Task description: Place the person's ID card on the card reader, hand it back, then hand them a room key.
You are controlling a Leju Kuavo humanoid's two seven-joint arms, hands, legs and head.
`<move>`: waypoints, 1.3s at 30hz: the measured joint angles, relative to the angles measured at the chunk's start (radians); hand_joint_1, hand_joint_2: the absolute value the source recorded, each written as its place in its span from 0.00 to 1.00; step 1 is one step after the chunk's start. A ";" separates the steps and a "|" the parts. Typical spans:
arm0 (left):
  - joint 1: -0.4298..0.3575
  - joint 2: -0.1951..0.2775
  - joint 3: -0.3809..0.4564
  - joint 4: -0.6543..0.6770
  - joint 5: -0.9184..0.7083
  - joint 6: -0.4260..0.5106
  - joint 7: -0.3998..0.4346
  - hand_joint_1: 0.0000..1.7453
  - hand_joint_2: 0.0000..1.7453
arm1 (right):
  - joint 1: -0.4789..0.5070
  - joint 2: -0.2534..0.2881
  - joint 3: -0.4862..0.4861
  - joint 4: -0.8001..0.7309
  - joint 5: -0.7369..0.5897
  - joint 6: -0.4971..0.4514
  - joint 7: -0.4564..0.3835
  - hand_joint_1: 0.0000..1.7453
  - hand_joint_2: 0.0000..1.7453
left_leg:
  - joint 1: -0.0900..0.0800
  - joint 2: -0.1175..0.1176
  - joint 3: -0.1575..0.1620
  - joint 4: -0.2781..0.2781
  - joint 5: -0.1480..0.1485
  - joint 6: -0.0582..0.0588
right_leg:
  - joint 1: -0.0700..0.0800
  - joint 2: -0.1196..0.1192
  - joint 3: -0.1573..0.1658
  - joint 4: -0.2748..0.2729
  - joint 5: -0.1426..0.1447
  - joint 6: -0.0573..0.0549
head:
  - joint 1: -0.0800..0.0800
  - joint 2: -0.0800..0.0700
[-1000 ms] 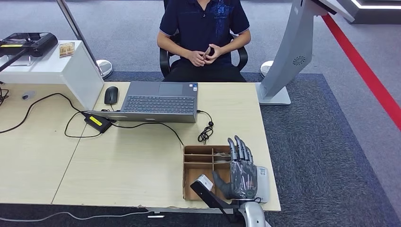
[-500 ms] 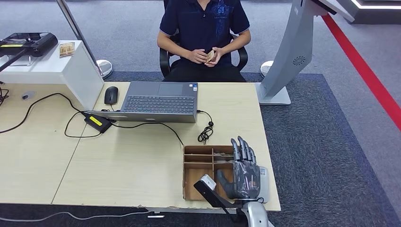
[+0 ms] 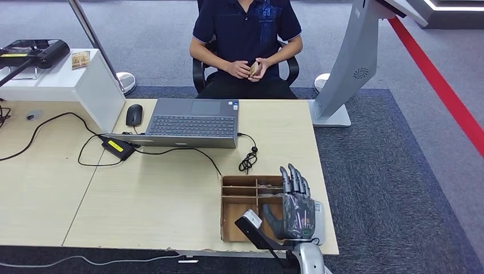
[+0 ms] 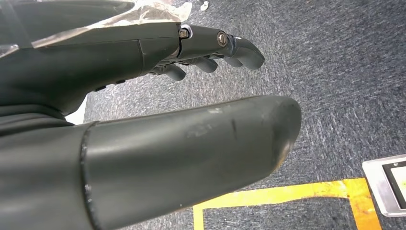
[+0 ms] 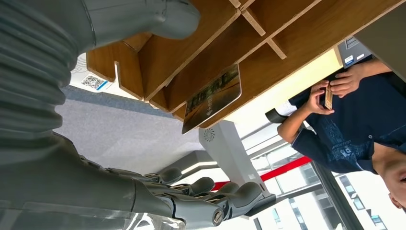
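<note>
A seated person across the table holds a small tan card (image 3: pixel 254 68) (image 5: pixel 328 97) in both hands at their lap. My right hand (image 3: pixel 295 206) (image 5: pixel 72 124) hovers with fingers straight and apart over the right side of a wooden compartment tray (image 3: pixel 240 178) (image 5: pixel 287 33), holding nothing. In the right wrist view a printed card (image 5: pixel 212 98) stands in one tray compartment, apart from my fingers. My left hand (image 4: pixel 143 100) hangs over grey carpet, thumb and fingers apart and empty. A white flat device (image 3: pixel 318 220) with a QR sticker lies under my right hand at the table's corner.
An open laptop (image 3: pixel 193 123), a mouse (image 3: pixel 134 115), a black adapter with a yellow label (image 3: pixel 117 147) and cables lie mid-table. A white stand (image 3: pixel 68 80) at the far left carries another card (image 3: pixel 80 59). A grey kiosk pillar (image 3: pixel 348 68) stands at the far right.
The person has turned the card in their hands, so its face now shows. My right hand has barely moved over the tray.
</note>
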 joint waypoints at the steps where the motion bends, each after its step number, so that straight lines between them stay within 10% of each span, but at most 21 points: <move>1: 0.000 0.000 0.000 0.000 0.000 0.000 0.000 0.00 0.00 | 0.000 0.000 0.000 0.000 0.000 0.000 0.000 0.17 1.00 | 0.000 0.000 0.000 0.000 0.000 0.000 | 0.000 0.000 0.000 0.000 0.000 0.000 | 0.000 0.000; 39: 0.000 0.000 -0.001 0.000 0.000 0.000 -0.010 0.00 0.00 | -0.031 0.001 -0.007 0.027 0.003 0.000 -0.017 0.27 1.00 | 0.000 0.000 0.000 0.000 0.000 0.000 | 0.000 0.000 0.000 0.000 0.000 0.000 | 0.000 0.000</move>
